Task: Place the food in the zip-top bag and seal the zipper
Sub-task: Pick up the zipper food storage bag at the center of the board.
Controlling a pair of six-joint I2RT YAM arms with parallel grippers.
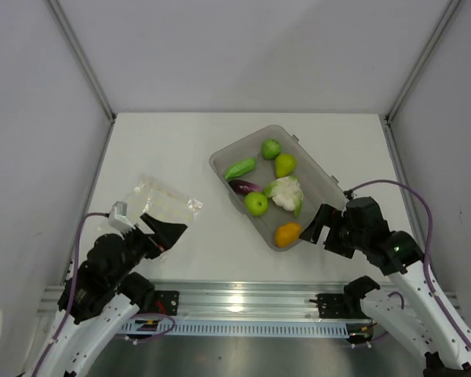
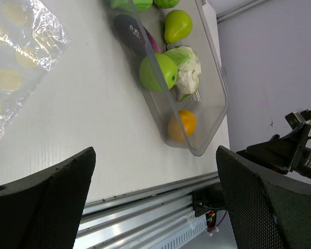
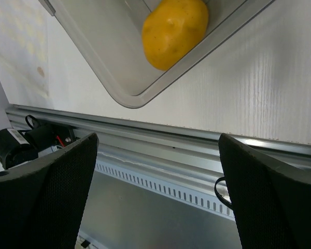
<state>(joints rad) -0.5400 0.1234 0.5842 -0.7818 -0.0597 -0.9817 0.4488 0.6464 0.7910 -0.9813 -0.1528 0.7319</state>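
The clear zip-top bag [image 1: 158, 200] lies flat on the table at the left; it also shows in the left wrist view [image 2: 15, 62]. Its zipper cannot be made out. The food sits in a grey bin [image 1: 318, 169]: cucumber [image 1: 239, 167], two green apples [image 1: 271, 148] [image 1: 256, 204], pear [image 1: 285, 164], eggplant [image 1: 244, 187], cauliflower [image 1: 286, 193], orange citrus [image 1: 287, 234]. My left gripper [image 1: 169, 233] is open and empty, just below the bag. My right gripper [image 1: 318, 226] is open and empty beside the bin's near corner, close to the citrus [image 3: 175, 31].
The bin [image 2: 217, 111] lies diagonally across the table's middle right. A metal rail [image 1: 243, 302] runs along the near table edge. White walls enclose the left, back and right sides.
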